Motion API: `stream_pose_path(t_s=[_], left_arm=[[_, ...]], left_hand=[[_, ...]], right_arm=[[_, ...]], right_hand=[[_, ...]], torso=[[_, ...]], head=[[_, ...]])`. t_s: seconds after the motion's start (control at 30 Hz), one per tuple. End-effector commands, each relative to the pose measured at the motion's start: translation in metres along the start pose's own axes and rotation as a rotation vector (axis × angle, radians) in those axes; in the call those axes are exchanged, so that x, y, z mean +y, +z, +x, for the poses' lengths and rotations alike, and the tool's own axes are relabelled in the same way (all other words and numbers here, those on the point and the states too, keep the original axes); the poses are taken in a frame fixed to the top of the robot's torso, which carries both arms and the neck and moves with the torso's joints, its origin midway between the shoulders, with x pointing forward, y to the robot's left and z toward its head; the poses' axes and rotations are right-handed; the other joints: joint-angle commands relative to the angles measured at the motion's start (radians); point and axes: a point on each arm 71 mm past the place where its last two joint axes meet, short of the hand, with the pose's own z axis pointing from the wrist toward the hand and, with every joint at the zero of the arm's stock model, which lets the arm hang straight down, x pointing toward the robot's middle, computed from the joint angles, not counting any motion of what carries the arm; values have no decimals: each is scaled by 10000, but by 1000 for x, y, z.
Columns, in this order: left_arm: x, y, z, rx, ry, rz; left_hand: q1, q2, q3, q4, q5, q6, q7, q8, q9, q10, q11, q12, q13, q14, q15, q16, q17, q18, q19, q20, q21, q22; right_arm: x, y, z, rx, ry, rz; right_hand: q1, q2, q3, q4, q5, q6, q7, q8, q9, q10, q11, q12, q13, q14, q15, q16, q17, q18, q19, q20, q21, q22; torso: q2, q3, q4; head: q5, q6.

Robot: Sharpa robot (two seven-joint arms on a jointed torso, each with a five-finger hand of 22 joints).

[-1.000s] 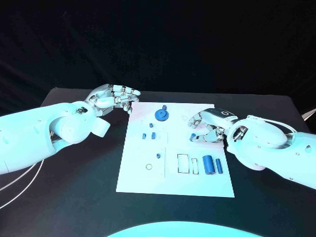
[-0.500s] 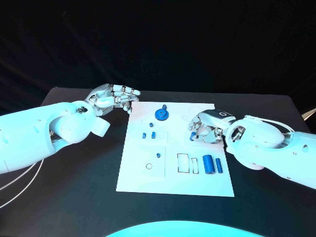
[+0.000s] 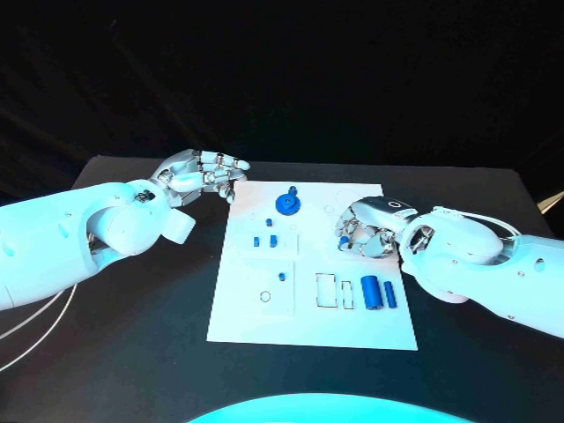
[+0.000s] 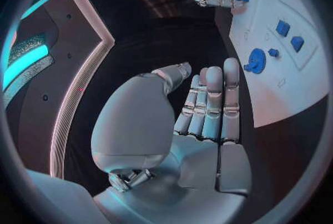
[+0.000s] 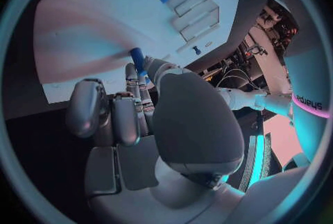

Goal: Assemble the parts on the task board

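Currently on the tabletop: one white task board, lying flat between the two arms, its far edge just beside the left hand.

Right hand: over the board's right side, fingers drawn close together and pinching a small blue peg. The peg's tip points at the board surface and stands very near it; whether it touches cannot be told.

Left hand: at the board's far left corner, over the dark tabletop, fingers straight, side by side and holding nothing. It touches no part.

Parts on the board: a blue gear near the far edge; two small blue blocks below it on the left; a pair of blue cylinders lying side by side at the right, beside rectangular recesses; a small ring outline at the left.

Step in hand, as judged: placement of the pinched peg into a seat on the board's right half.

Next move calls for: keeping the peg upright, lining its tip with the hole, lowering straight, and loosening the fingers only once it stands by itself.
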Motion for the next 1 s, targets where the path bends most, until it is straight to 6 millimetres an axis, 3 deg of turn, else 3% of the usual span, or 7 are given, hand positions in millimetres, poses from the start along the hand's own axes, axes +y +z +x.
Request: stream_pose_path(t_s=[0.03, 0.57, 0.8, 0.87, 1.0], left_arm=[[-1, 0, 2, 156, -52, 51], [-1, 0, 1, 129, -43, 36], [-1, 0, 1, 120, -41, 40], [-1, 0, 1, 121, -41, 42], [-1, 0, 1, 116, -40, 43]], left_hand=[[39, 25, -3, -53, 16, -32, -9, 56, -9, -70, -12, 34, -10, 3, 67, 31, 14, 151, 14, 34, -47, -11], [30, 34, -9, -44, 15, -34, -6, 61, -9, -73, -8, 39, -11, 5, 69, 34, 16, 150, 20, 35, -50, -14], [30, 34, -9, -44, 15, -34, -6, 61, -9, -73, -8, 39, -11, 5, 69, 34, 16, 150, 20, 35, -50, -14], [30, 34, -9, -44, 15, -34, -6, 61, -9, -73, -8, 39, -11, 5, 69, 34, 16, 150, 20, 35, -50, -14], [30, 34, -9, -44, 15, -34, -6, 61, -9, -73, -8, 39, -11, 5, 69, 34, 16, 150, 20, 35, -50, -14]], right_arm=[[0, 0, 3, 252, -213, 9], [-1, 2, 9, 452, -242, 70], [-3, 2, 9, 261, -210, 113], [-3, 2, 8, 147, -185, 114], [-2, 2, 7, -6, -138, 82]], right_hand=[[-61, -114, 105, 1, -9, 96, 8, 46, 22, 100, -11, -83, 4, 382, -51, 46, 25, -86, 115, -30, 61, 20], [-148, -69, 386, -117, -16, 215, -18, 95, 71, 228, -31, -213, 9, 399, -65, 90, 83, -102, 133, -47, 140, 83], [-273, 78, 628, -263, -27, 399, -84, 207, 160, 454, -90, -284, 36, 404, -111, 108, 102, -136, 178, -78, 346, 221], [-305, 320, 838, -369, -13, 496, -129, 293, 230, 609, -135, -308, 60, 413, -154, 131, 136, -184, 244, -109, 632, 396], [-382, 357, 1056, -585, -20, 560, -156, 392, 325, 762, -173, -361, 86, 411, -178, 121, 113, -204, 270, -139, 750, 482]], torso=[[0, -5, 4], [1, -10, 12], [0, -9, 1], [-2, -8, 4], [-3, -4, 4]], head=[[-6, -16], [-38, -47], [-36, -61], [-39, -65], [-43, -75]])
